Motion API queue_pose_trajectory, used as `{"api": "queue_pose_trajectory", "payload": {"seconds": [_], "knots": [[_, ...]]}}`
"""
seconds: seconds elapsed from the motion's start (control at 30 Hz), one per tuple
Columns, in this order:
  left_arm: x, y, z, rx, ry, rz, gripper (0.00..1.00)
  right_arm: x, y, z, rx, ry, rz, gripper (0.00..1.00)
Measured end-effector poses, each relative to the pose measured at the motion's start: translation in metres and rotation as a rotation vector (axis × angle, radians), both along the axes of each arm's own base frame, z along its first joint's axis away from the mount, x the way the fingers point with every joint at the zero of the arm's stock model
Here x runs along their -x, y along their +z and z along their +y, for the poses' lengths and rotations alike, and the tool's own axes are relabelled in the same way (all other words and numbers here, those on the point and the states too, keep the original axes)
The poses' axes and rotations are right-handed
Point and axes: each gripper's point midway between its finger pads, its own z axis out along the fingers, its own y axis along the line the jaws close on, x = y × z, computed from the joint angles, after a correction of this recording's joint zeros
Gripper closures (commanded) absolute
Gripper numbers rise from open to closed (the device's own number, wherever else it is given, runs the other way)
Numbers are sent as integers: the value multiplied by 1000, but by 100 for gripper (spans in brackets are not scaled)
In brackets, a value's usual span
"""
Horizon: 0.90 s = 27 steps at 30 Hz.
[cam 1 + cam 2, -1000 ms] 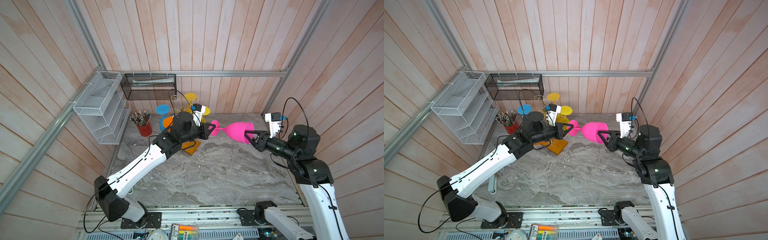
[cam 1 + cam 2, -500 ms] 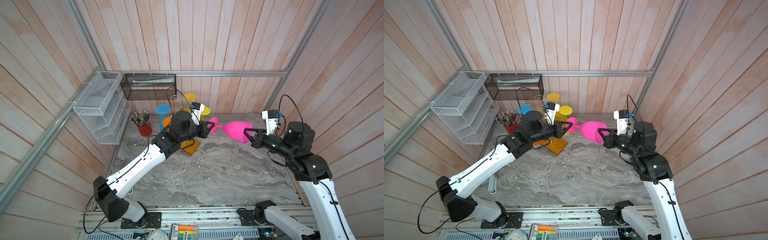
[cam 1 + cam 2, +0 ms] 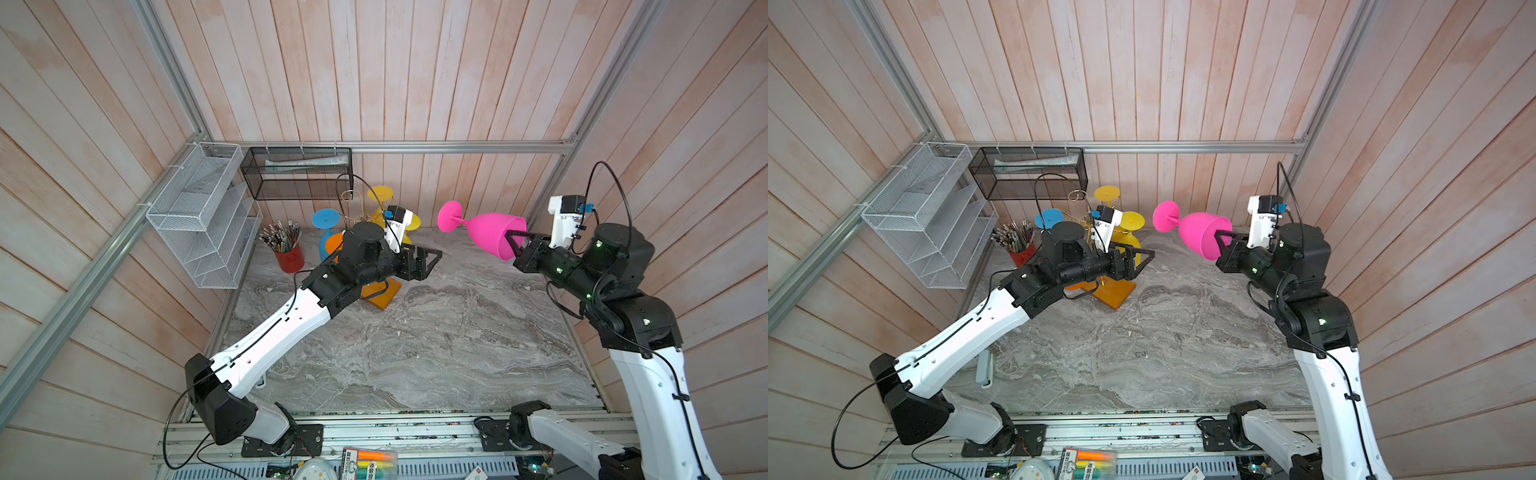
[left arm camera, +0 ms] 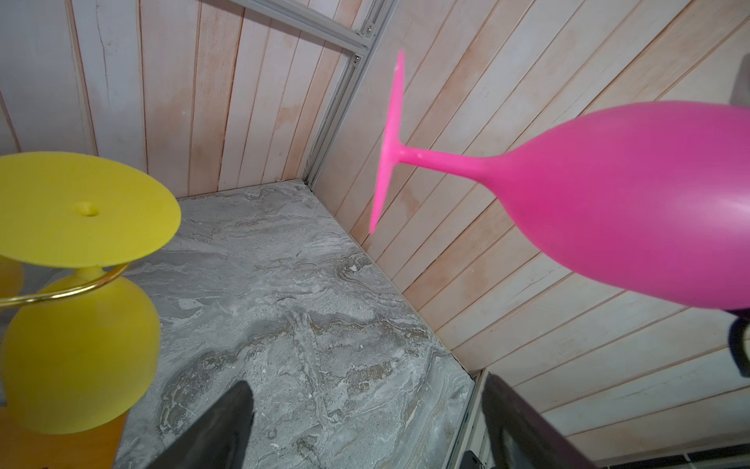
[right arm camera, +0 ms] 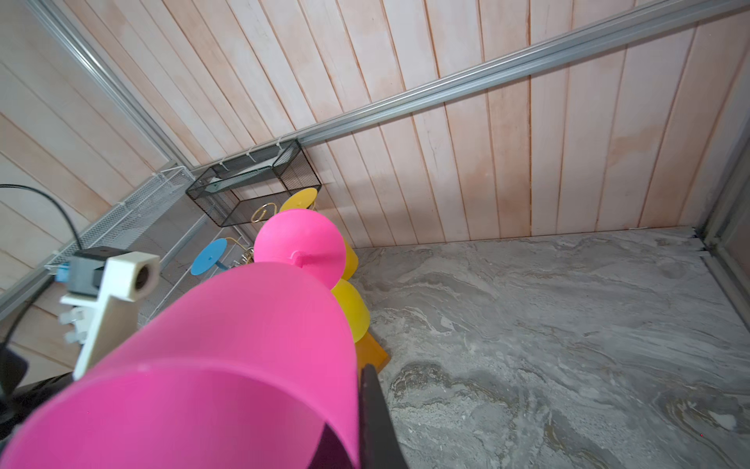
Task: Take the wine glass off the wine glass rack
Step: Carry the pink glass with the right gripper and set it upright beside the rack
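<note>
The pink wine glass hangs level in the air, foot toward the left. My right gripper is shut on its rim, with one finger outside the bowl and the other inside. My left gripper stands open and empty, below and left of the pink foot, apart from it. The wine glass rack, gold wire on an orange-brown base, stands behind my left arm, partly hidden.
Yellow glasses, a blue one and an orange one hang on the rack. A red pencil cup, a white mesh basket and a black mesh basket line the back left. Wooden walls stand close behind.
My left gripper opened and let go of the pink glass's foot. The right arm drew the glass to the right, away from the rack and the left gripper.
</note>
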Motion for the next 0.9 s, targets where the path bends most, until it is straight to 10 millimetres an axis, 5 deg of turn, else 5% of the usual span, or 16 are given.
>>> {"api": "queue_pose_trajectory", "payload": {"seconds": [0.4, 0.9], "knots": [[49, 40, -5, -47, -105, -226, 9, -65, -55, -33, 152, -181, 217, 100], [81, 121, 91, -177, 87, -528, 8, -161, -196, -17, 386, -162, 588, 100]]}}
